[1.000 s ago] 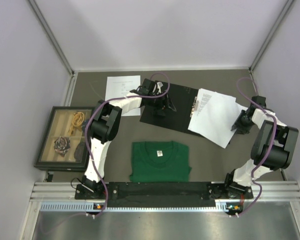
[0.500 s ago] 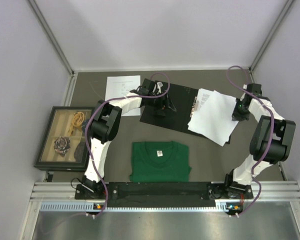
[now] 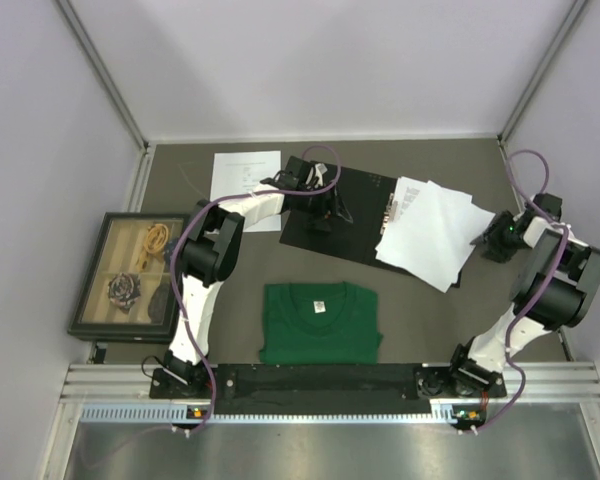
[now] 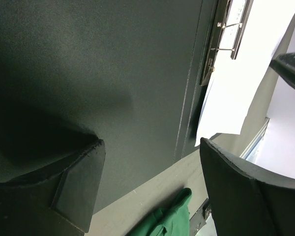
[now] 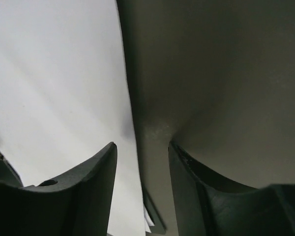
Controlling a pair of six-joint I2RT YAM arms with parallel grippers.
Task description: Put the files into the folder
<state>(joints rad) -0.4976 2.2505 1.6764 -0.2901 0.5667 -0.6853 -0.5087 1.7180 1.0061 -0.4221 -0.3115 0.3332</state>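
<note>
The folder (image 3: 340, 207) lies open at the back middle of the table, black inner faces up, with its clip (image 3: 389, 212) at the spine. The files (image 3: 430, 232), white sheets, lie slightly fanned on its right half and overhang it. My left gripper (image 3: 320, 212) is open and empty, low over the folder's left black face (image 4: 113, 73); its view also shows the clip (image 4: 221, 44) and the files (image 4: 246, 88). My right gripper (image 3: 487, 242) is open at the files' right edge. In its view the jaws (image 5: 141, 162) straddle the paper edge (image 5: 54, 83).
Another printed white sheet (image 3: 245, 177) lies at the back left. A dark-framed picture box (image 3: 130, 275) sits at the left. A folded green shirt (image 3: 320, 322) lies in front of the folder. Walls close in on both sides.
My right gripper swung to the back along the files' right edge, then came back nearer and to the right. The sheets shifted a little and fanned out. The left arm stayed still.
</note>
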